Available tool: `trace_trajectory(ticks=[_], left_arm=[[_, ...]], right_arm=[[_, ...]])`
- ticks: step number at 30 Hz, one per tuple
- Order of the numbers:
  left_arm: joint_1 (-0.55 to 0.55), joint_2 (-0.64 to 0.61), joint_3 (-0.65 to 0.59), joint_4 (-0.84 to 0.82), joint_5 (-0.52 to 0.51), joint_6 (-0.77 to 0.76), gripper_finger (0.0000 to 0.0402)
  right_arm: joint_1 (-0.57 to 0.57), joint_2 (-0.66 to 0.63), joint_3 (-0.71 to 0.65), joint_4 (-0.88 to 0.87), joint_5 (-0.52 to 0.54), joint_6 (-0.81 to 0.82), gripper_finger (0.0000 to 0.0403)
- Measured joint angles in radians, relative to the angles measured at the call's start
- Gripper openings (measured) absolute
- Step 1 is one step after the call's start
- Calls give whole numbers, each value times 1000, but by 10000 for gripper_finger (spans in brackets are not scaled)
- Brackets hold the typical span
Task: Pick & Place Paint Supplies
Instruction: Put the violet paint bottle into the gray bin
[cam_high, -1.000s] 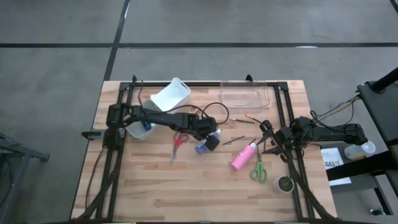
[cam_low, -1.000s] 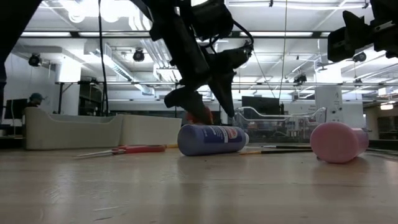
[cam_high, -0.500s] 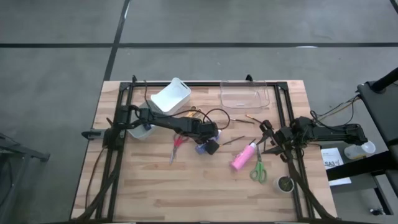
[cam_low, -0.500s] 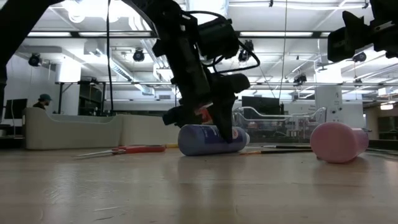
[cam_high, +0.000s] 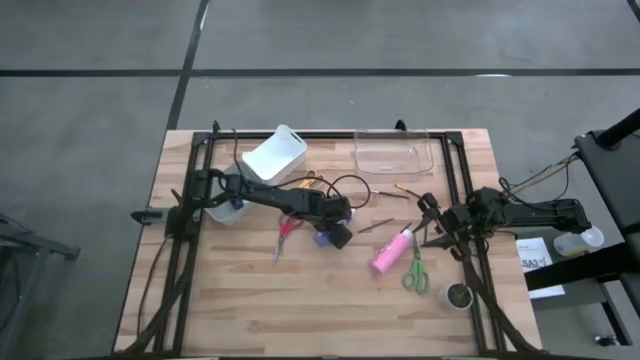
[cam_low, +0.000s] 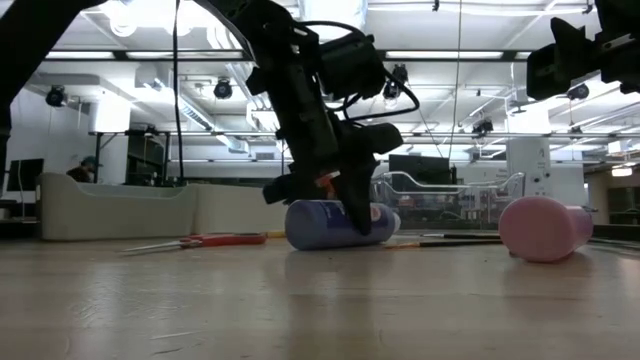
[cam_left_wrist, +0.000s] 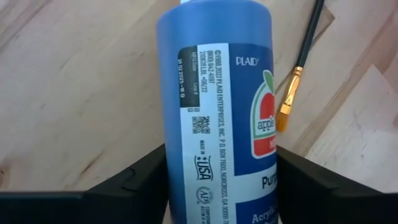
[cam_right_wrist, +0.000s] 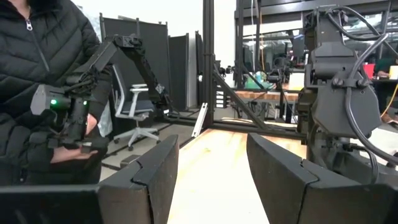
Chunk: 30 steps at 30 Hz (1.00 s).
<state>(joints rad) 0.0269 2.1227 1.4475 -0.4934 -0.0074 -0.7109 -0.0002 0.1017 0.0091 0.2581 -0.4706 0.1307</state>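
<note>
Blue paint bottle (cam_left_wrist: 217, 118) lies on its side near the table's (cam_high: 300, 310) centre, slightly toward 9 o'clock. Your left claw (cam_low: 335, 205) is down over it, one finger on each flank of the barrel. In the left wrist view both fingers (cam_left_wrist: 140, 177) sit tight against the label sides; whether they are already pressing I cannot tell, so treat this as straddling, not a confirmed grip.

Handling, as a judgement: rigid plastic barrel, round and glossy, with a printed label. It will likely roll or squirt out sideways if you pinch off-centre. Probably moderate weight if full. Take it across mid-barrel on the label, where the claw now stands, not near the cap end.

A thin paintbrush (cam_left_wrist: 298, 74) lies on the table just beside the bottle, at about 1 o'clock from it in the wrist picture. It looks light and is easily flicked; lift the bottle straight up to avoid dragging it.

Pink bottle (cam_high: 390, 252) lies toward 3 o'clock of the blue one, well apart. Same round, slick shape; same mid-body hold advised.

Red-handled scissors (cam_high: 285, 232) lie just toward 9 o'clock of the left claw. Not your concern.

Right claw (cam_high: 428, 225) waits at the table's 3 o'clock edge, fingers parted, holding nothing.
</note>
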Motion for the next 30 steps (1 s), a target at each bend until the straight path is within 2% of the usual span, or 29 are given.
trace_trajectory(ticks=[5, 19, 26, 30], left_arm=[[0, 0, 1, 0, 0, 5, 203], [0, -22, -2, -28, -15, 7, 199], [1, -78, -2, -74, -29, 4, 199], [1, -140, -2, -134, -81, 4, 199]], right_arm=[[0, 0, 0, 0, 0, 0, 188], [0, -1, 0, 0, 0, 0, 188], [0, 0, 0, 0, 0, 0, 188], [0, 0, 0, 0, 0, 0, 188]])
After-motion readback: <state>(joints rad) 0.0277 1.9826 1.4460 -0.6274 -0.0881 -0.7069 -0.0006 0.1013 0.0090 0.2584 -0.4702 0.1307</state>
